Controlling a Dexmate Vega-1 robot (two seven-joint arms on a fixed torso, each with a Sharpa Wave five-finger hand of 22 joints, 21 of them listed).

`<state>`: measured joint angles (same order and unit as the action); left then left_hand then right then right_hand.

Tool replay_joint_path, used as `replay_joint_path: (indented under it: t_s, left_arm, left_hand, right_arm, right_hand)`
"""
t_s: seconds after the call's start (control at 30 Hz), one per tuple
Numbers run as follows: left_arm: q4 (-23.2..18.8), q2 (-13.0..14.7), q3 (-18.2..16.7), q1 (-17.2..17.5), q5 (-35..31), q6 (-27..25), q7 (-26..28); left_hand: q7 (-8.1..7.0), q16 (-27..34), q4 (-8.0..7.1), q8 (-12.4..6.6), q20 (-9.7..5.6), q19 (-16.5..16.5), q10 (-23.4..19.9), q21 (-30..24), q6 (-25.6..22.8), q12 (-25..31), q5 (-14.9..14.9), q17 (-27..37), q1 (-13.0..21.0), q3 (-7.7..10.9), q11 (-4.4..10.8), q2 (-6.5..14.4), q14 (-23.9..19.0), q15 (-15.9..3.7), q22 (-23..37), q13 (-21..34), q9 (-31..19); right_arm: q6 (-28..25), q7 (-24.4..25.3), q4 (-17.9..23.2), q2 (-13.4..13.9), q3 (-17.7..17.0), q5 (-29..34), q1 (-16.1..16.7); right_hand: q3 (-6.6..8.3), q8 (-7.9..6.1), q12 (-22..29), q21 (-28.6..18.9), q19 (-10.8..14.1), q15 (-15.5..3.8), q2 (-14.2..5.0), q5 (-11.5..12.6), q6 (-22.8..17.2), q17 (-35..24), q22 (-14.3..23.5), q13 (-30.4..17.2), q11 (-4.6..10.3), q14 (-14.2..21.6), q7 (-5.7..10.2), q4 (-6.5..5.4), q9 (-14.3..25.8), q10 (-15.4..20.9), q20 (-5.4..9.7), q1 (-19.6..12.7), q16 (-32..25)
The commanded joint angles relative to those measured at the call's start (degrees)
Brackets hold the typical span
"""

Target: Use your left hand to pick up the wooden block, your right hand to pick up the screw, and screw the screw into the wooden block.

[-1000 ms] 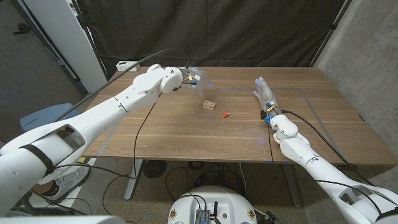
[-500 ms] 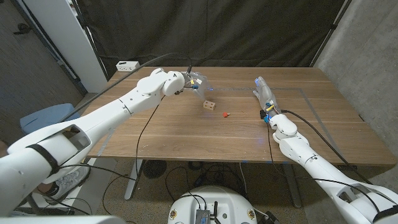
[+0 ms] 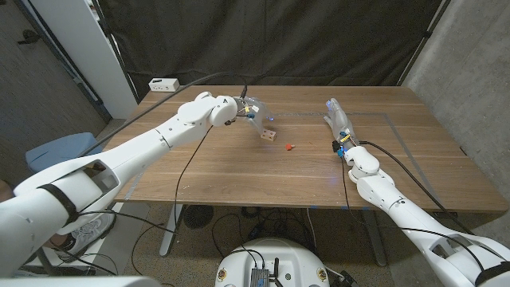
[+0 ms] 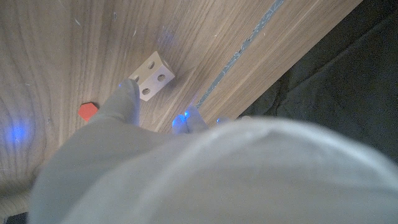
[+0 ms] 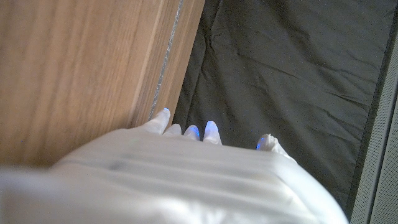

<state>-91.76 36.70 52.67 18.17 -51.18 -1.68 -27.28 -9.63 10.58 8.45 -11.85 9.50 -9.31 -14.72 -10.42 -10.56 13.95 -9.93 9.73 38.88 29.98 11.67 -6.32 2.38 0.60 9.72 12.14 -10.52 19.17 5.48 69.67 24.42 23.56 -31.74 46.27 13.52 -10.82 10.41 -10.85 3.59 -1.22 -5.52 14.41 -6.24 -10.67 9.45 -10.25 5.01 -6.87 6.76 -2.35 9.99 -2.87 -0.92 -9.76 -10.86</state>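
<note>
1 brown wooden table (image 3: 239,171), black curtain (image 3: 263,40) behind. Left hand (image 3: 253,106) released, moved nearer pale holed wooden block (image 3: 268,133); right hand (image 3: 338,116) released, unmoved.

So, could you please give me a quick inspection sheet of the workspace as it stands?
Surface: wooden table, with a taped line near its far and right edges.
Job's things: wooden block with holes in its faces, on the table; small red screw beside it, apart from it.
Clutter: white power strip at the far left corner.
Hands: left robot hand just behind the block, a fingertip close to it, contact unclear; right robot hand holds nothing, fingers extended, away from the screw.
Cables: black cable hanging from the left arm.
Surroundings: black curtain behind the table.
</note>
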Motion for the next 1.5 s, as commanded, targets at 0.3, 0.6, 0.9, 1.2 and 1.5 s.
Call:
replay_joint_path:
  t_s: [0.3, 0.6, 0.9, 1.2, 1.5]
  left_arm:
    - [2.6, -0.6, 1.5, 1.1, -0.7, -0.1, 4.1]
    - [3.7, -0.8, 1.9, 1.2, -0.5, 0.5, 5.7]
    - [5.1, -1.2, 1.9, 1.5, 0.0, 0.1, 8.0]
    - [7.1, -1.9, 3.0, 0.7, -0.1, 1.3, 9.5]
    - [9.2, -2.5, 3.4, 0.2, 0.7, 2.4, 11.9]
  left_hand:
    - [0.28, 0.2, -0.34, -0.01, 0.32, -0.4, -0.1, -0.3, -0.5, -0.2, -0.2, 0.2, -0.6, -0.5, -0.11, 0.5, 0.0, -0.18, 0.2, 0.2, -0.2]
    - [0.17, 0.3, -0.29, 0.03, 0.26, -0.2, -0.2, -0.4, -0.6, -0.2, -0.2, 0.2, -0.5, -0.66, 0.05, 0.6, -0.4, -0.31, 0.2, 0.3, -0.2]
    - [0.16, 0.5, -0.07, 0.07, 0.35, 0.1, -0.3, -0.5, -0.6, -0.1, -0.3, 0.2, -0.1, -0.76, 0.0, 0.7, -0.8, -0.38, 0.2, 0.5, -0.2]
    - [0.06, 0.6, 0.21, -0.23, 0.42, 0.4, -0.9, -0.6, -1.4, 0.1, -0.3, 0.2, 0.5, -0.89, 0.17, 0.7, -1.4, -0.55, 0.2, 0.6, -0.2]
    - [-0.13, 0.9, 0.32, -0.56, 0.31, 0.8, -2.1, -0.7, -2.6, 0.6, -0.3, 0.2, 0.9, -1.11, 0.38, 0.8, -2.5, -0.93, 0.2, 0.8, -0.3]
  right_arm:
    - [0.5, 0.6, -0.9, -0.6, 0.1, 0.2, -0.2]
    - [0.4, 0.3, -1.1, -0.7, 0.0, -0.2, -0.1]
    - [0.7, 0.2, -0.9, -0.6, -0.1, -0.4, 0.2]
    - [0.9, 0.6, -0.6, -0.6, -0.3, -0.5, 0.8]
    - [1.0, 1.0, -0.2, -0.5, -0.5, -0.5, 1.4]
  right_hand:
    - [0.03, 0.01, 0.4, -0.1, 0.2, 0.01, -0.07, 0.2, 0.0, -0.1, 0.3, -0.2, -0.04, -0.2, 0.35, 0.47, 0.3, 0.2, 0.2, -0.7, -0.3]
    - [0.09, 0.02, 0.5, -0.2, 0.2, -0.09, -0.11, 0.2, 0.0, -0.1, 0.3, -0.2, 0.0, -0.2, 0.47, 0.55, 0.3, 0.3, 0.17, -0.8, -0.3]
    - [0.18, 0.08, 0.5, -0.2, 0.4, -0.13, -0.18, 0.1, 0.1, -0.1, 0.3, -0.2, -0.04, -0.2, 0.58, 0.66, 0.3, 0.4, 0.29, -0.9, -0.4]
    - [0.25, 0.12, 0.5, -0.2, 0.5, -0.15, -0.23, 0.1, 0.2, -0.2, 0.3, -0.2, 0.07, -0.2, 0.74, 0.76, 0.3, 0.4, 0.36, -1.0, -0.4]
    - [0.31, 0.13, 0.5, -0.2, 0.5, -0.19, -0.27, 0.1, 0.2, -0.2, 0.3, -0.2, 0.11, -0.1, 0.77, 0.84, 0.3, 0.4, 0.38, -1.1, -0.4]
